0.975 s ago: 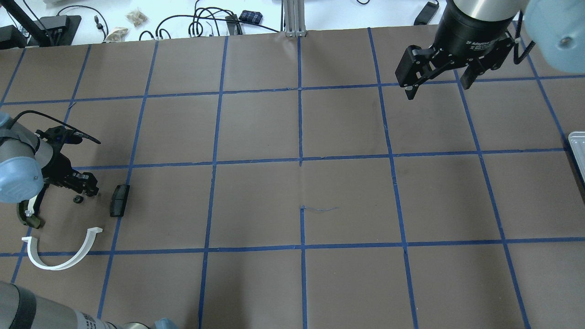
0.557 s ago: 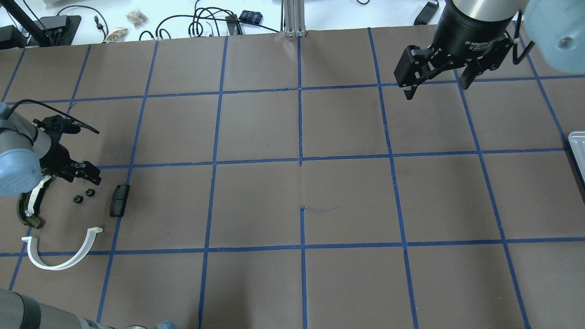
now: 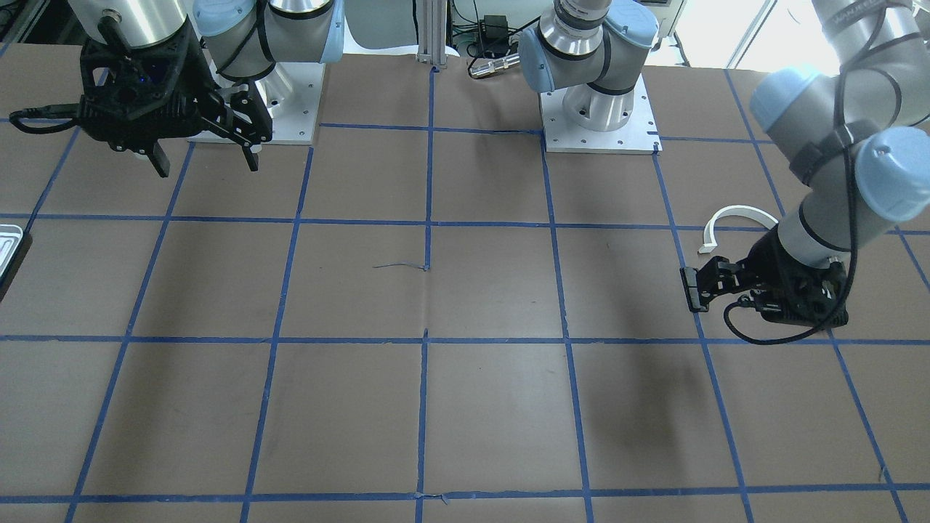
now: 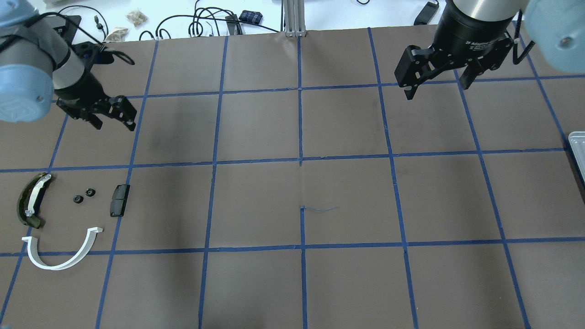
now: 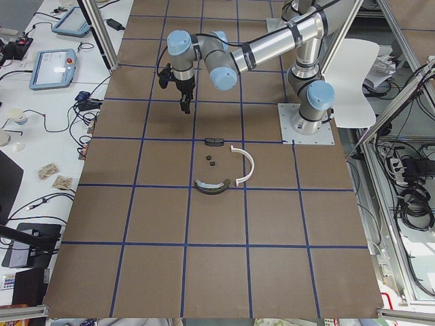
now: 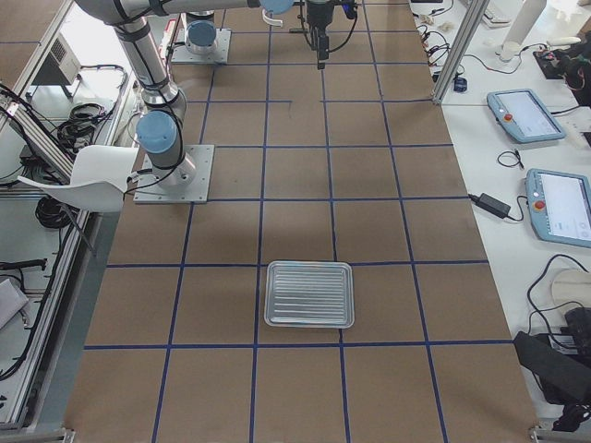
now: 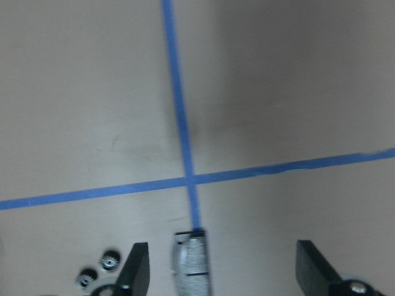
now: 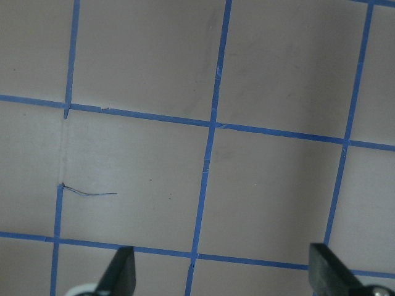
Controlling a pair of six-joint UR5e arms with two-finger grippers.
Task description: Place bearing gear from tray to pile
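Resting in the pile (image 4: 119, 200) by the left edge of the worktop (image 4: 256, 201), two bearing gears (image 4: 90, 192) suggested the transfer was done, with the left gripper (image 4: 114, 121) and right gripper (image 4: 438, 89) both wide open and empty, and the right-edge tray (image 6: 309, 295) bare.

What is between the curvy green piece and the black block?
Two small black gears sit side by side on the brown paper, between the olive curved piece and the black block. The overhead view shows this best.

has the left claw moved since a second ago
Yes. The left claw went up the overhead view, from beside the black block to beyond the blue tape line above it.
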